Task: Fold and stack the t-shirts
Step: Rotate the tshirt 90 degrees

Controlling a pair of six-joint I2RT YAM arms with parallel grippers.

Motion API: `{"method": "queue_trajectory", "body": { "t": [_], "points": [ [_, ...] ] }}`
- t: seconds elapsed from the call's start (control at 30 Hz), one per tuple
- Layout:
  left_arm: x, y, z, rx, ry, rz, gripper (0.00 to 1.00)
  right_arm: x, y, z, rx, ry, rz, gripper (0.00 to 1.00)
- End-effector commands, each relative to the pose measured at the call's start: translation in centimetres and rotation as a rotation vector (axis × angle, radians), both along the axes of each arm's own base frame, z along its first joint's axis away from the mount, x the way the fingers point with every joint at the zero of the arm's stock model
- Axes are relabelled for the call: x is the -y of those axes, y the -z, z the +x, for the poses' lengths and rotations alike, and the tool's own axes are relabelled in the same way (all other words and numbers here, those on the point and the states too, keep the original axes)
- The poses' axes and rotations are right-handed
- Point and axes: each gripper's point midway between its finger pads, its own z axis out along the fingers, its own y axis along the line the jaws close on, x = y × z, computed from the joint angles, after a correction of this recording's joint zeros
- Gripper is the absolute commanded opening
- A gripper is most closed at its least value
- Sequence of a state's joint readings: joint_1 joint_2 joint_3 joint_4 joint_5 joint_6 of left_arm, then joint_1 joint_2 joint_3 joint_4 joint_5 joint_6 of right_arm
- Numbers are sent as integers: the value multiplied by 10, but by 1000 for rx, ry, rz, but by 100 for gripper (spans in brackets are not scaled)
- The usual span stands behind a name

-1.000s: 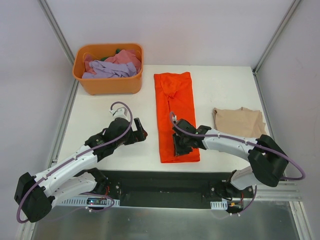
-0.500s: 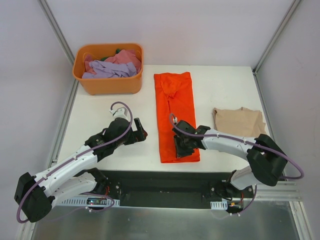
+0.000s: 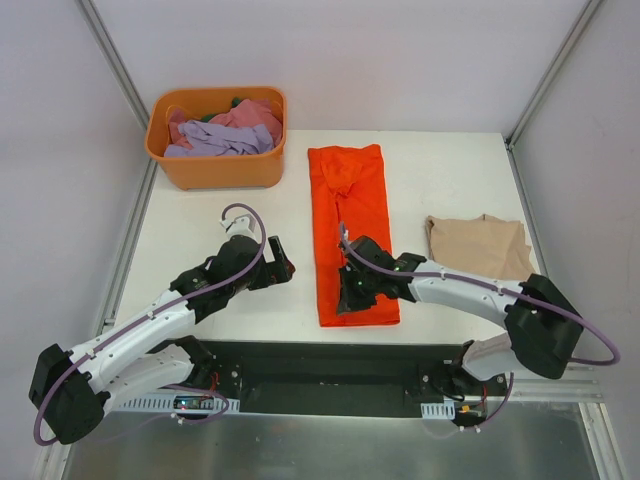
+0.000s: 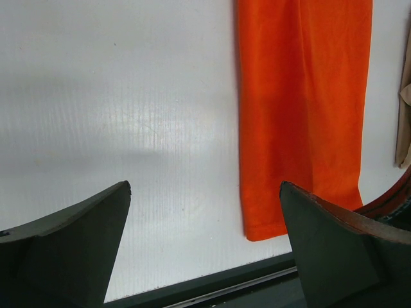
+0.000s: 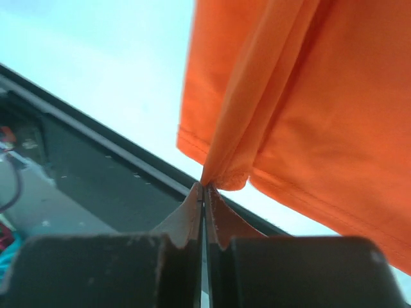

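Right hand (image 5: 204,187) pinching near hem of bright-orange cloth t-shirt (image 3: 350,195); left hand (image 4: 204,192) open, idle. Next: pull hem straight, then let go.

The orange t-shirt (image 3: 348,200) is soft matt cloth; the white worktop (image 3: 180,215) faintly ribbed, slightly shiny; the tub (image 3: 215,172) smooth plastic.

A white rectangular counter (image 3: 200,220), seen from above, with three things lying on it. At the far left corner stands a rigid orange plastic tub (image 3: 215,172). Down the middle lies a bright orange cloth t-shirt (image 3: 350,190), folded into a long narrow strip that runs from near the far edge almost to the near edge. To its right, well apart, lies a tan cloth t-shirt (image 3: 478,245) — folded flat, close to the right edge.
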State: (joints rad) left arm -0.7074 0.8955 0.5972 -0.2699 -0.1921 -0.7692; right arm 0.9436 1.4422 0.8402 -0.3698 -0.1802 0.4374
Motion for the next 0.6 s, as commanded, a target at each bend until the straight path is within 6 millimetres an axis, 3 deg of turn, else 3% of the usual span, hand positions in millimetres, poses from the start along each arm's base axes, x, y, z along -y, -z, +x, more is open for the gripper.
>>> {"method": "queue_trajectory", "body": {
  "t": [0.0,0.07,0.17,0.37,0.57],
  "points": [
    [-1,2,-2,5,16,10,99,-34,-43,0,14,21,239,0],
    [0,2,-3,4,18,8,99,-40,-55,2,26,35,302,0],
    [0,3,-3,1,20,7,99,-38,-55,0,23,53,311,0],
    [0,-4,-4,19,37,5,99,-10,-5,-11,-63,205,269,0],
    [11,1,-14,-24,114,-16,99,20,23,-4,-21,320,186,6]
  ]
}}
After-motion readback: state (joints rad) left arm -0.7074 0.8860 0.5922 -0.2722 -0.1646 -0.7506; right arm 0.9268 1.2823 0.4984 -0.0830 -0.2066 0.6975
